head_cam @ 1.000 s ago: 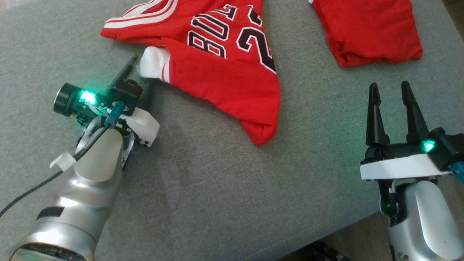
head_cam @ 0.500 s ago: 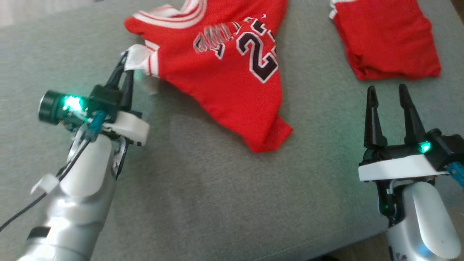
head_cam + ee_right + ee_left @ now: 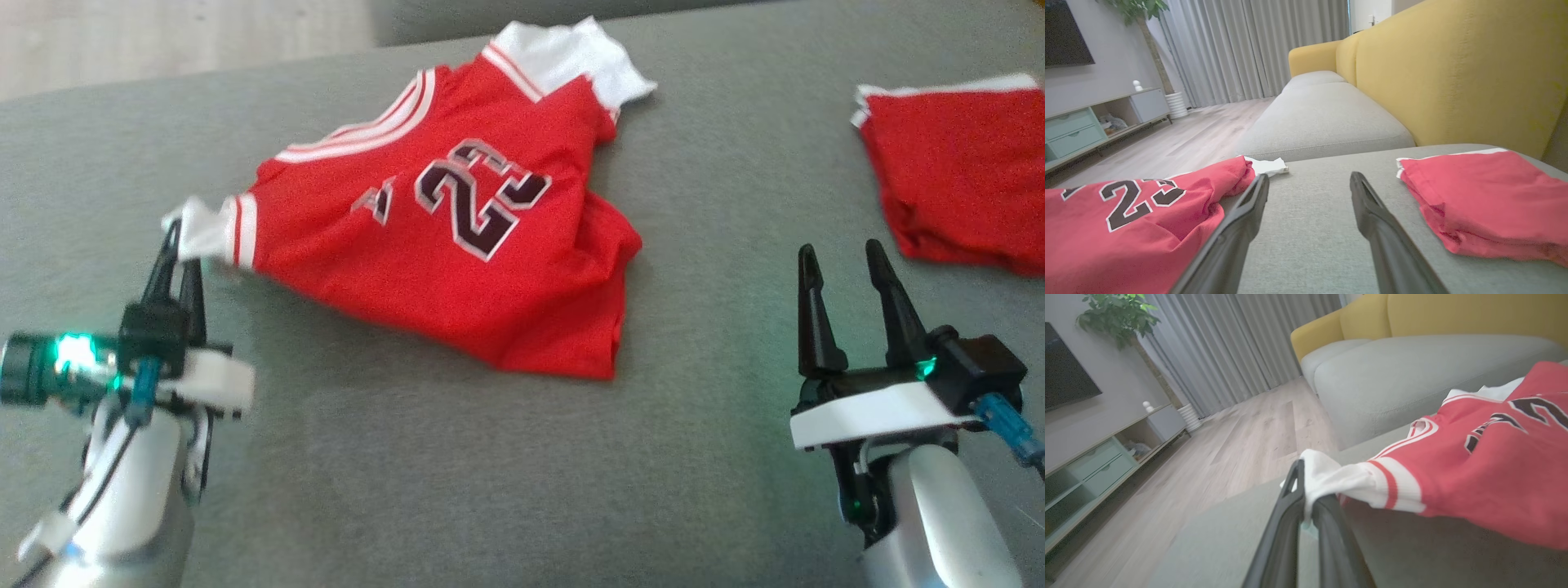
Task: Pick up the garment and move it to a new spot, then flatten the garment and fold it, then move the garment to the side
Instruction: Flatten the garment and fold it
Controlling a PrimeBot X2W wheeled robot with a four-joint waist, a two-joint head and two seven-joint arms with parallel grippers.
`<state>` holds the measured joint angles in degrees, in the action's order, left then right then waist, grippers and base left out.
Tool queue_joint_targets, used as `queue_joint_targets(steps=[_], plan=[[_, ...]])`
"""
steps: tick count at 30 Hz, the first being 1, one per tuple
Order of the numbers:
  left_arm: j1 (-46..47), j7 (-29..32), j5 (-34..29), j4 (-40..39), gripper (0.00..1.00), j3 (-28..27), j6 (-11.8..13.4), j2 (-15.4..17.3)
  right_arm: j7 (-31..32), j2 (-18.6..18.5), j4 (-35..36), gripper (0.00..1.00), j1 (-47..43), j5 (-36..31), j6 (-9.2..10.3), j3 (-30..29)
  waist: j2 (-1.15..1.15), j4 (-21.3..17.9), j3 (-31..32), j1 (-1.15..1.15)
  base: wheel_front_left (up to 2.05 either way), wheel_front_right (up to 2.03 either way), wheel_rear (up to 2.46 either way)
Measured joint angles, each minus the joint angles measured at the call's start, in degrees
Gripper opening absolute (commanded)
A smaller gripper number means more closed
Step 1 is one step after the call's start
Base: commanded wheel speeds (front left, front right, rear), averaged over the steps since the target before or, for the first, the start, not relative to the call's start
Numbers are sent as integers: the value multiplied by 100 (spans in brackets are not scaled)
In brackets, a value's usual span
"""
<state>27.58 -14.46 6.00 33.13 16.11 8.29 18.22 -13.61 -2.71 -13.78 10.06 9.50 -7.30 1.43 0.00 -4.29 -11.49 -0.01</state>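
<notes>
The left gripper [image 3: 181,247] is being shown pinched shut on the white sleeve end [image 3: 200,233] of a red jersey [image 3: 457,278], toward the left side of a grey cushion [image 3: 457,474]. The white cloth is being gripped between the two dark fingertips. In the left wrist view the sleeve is being pulled taut and lifted just clear of the cushion, with shadow lying under it. The rest of the jersey is being carried by the middle of the cushion, rumpled, with its black number 23 facing up and its white-striped neckline turned toward the far edge. A white flap [image 3: 571,61] at its far end is being seen close to that far edge. Further right, the right gripper [image 3: 841,247] is being held wide open with nothing between its fingers. Past it, near the cushion's far right corner, a second red garment [image 3: 955,180] is being shown folded flat, well apart from the jersey. In the right wrist view a yellow sofa back [image 3: 1453,73] is being seen rising behind that corner.
</notes>
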Motion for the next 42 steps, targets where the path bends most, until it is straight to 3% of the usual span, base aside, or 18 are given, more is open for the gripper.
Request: queue_joint_targets(steps=[6, 7, 8, 15, 22, 28, 34, 42], plan=[[-737, 244, 63, 2, 0, 33, 116, 59, 112, 0, 7, 100, -102, -2, 0, 45, 0, 513, 278, 0, 0, 0, 0], [-814, 360, 79, 4, 38, 74, 81, 52, 131, 0, 12, 100, -129, -8, 0, 37, 0, 574, 311, 0, 0, 0, 0], [-887, 436, 82, 0, 100, 133, 65, 41, 158, 0, 12, 100, -154, -21, 0, 25, 0, 637, 343, 0, 0, 0, 0], [-1004, 257, 281, -506, 100, 241, 16, -265, 185, 0, 82, 100, -253, 3, 0, -21, 0, 996, 521, 1, 0, 0, 0], [-1050, 16, 959, -1462, 100, 7, -277, -800, 65, 0, 302, 100, -259, 125, 0, -78, 0, 1277, 658, 1, 0, 0, 0], [-1512, -8, 980, -2207, 100, -238, -275, -1146, -9, 1, 249, 100, -544, 270, 0, -62, 0, 1430, 761, 1, 0, 0, 0], [-2059, -8, 909, -2313, 100, -254, -383, -1371, 2, 0, 36, 100, -683, 394, 0, -37, 0, 1555, 749, 1, 0, 0, 0], [-2053, -8, 792, -2340, 100, -322, -535, -1455, 789, 0, -424, 100, -682, 400, 0, 702, 0, 1766, 651, 1, 0, 0, 0]])
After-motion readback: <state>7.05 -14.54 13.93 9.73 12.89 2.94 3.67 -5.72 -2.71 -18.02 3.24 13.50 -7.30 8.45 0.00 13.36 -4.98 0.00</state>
